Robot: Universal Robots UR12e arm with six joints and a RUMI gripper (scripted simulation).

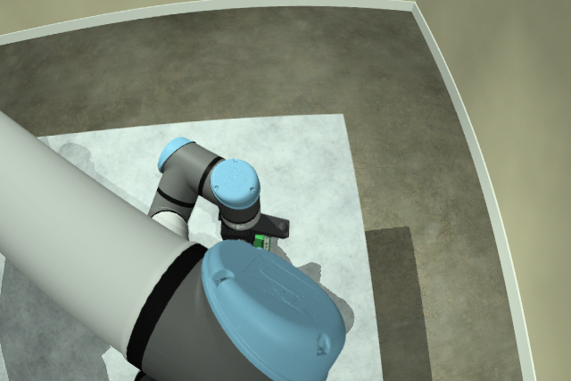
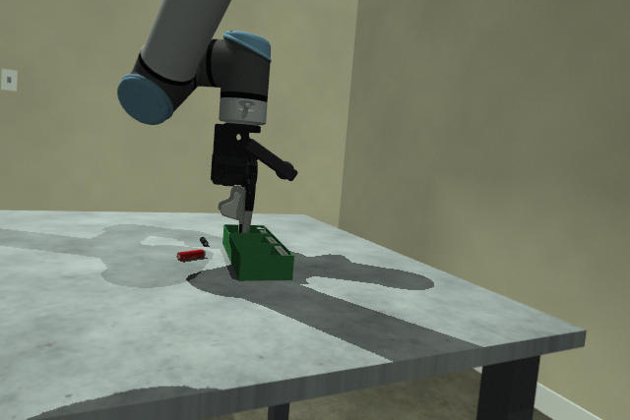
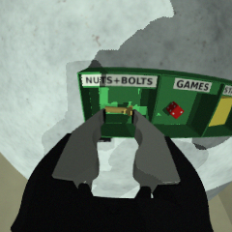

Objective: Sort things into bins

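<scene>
My gripper (image 2: 244, 228) (image 3: 119, 109) is shut on a brass bolt (image 3: 117, 110), which spans lengthwise between the fingertips. The tips are at about rim height, over the NUTS+BOLTS compartment at the far end of the green bin row (image 2: 265, 269) (image 3: 121, 130) (image 1: 259, 242). The bins stand upright. A red die (image 3: 175, 110) is in the GAMES compartment. A yellow item (image 3: 220, 111) is in the third compartment, whose label is cut off. A red cylinder (image 2: 191, 255) and a small black item (image 2: 204, 241) lie on the table (image 2: 127, 324). The arm hides most of the bins in the top view.
The bin walls and dividers stand close around the fingertips. A dark item (image 3: 103, 140) shows just outside the bins in the wrist view. The red cylinder and black item are left of the bins in the exterior view. The table's right edge (image 2: 534, 345) lies beyond the bins.
</scene>
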